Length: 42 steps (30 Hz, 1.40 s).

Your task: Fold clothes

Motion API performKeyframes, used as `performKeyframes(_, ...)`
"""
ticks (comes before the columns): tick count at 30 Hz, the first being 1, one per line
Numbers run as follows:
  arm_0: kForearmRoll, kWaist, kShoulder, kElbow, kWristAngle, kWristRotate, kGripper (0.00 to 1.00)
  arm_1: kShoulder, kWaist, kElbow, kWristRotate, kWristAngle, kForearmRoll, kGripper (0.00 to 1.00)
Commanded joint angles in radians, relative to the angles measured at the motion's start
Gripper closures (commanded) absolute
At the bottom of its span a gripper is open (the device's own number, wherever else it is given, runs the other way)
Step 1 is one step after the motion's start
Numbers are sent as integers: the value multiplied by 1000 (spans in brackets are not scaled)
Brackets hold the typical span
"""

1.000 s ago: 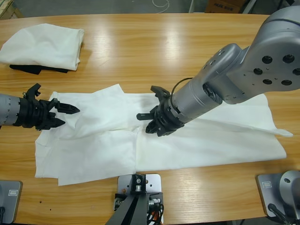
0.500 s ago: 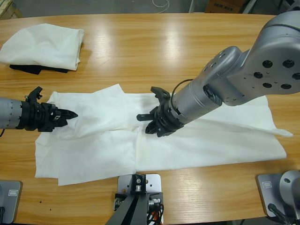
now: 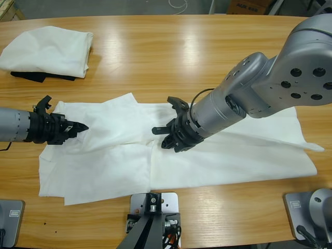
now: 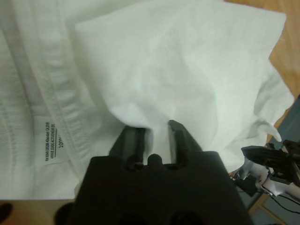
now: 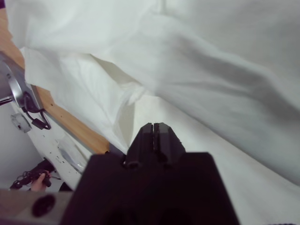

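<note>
Lying at the upper left of the high view, a folded white cloth (image 3: 49,50) covers something black. The white T-shirt (image 3: 233,150) is spread crumpled across the lower middle. The left gripper (image 3: 78,126) pinches its fabric; the right gripper (image 3: 165,136) is closed above it.

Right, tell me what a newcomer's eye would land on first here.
First, the large white cotton T-shirt spread crumpled across the wooden table's near half, with both silver-grey arms on it. The left gripper pinches a fold near the shirt's left end, and the right gripper sits shut at its middle. A second, folded white garment lies on something black at the far left corner.
</note>
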Motion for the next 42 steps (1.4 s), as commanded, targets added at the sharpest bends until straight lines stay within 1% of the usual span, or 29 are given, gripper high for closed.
performKeyframes(1,-15,-15,17,38,4,6,1000,-69,8,8,-10,-62,-15,56)
performKeyframes(6,-12,-12,-1,35,2,6,1000,-78,8,-50,-49,-93,-21,50)
performKeyframes(12,-7,-10,-5,30,-12,6,1000,24,7,-106,-102,-39,-23,59)
performKeyframes(19,6,0,-18,27,-11,10,1000,26,3,-103,-102,-38,-10,59)
performKeyframes(22,105,-2,-49,-33,-13,51,1000,31,-20,-91,-106,-42,-9,59)
performKeyframes(24,178,-5,-70,-77,-14,88,1000,39,-27,-93,-143,-34,-31,60)
performKeyframes(26,275,-16,-76,-141,-15,145,1000,52,-30,-99,-177,-17,-72,90)
performKeyframes(29,400,-26,-50,-236,-37,238,1000,83,-55,-104,-196,26,-89,92)
performKeyframes(32,491,-39,-12,-313,-76,309,1000,84,-70,-95,-203,33,-87,92)
performKeyframes(36,532,-58,14,-339,-139,331,1000,89,-82,-87,-213,31,-87,92)
performKeyframes(42,561,-59,-3,-339,-148,335,1000,138,-82,-91,-217,48,-119,92)
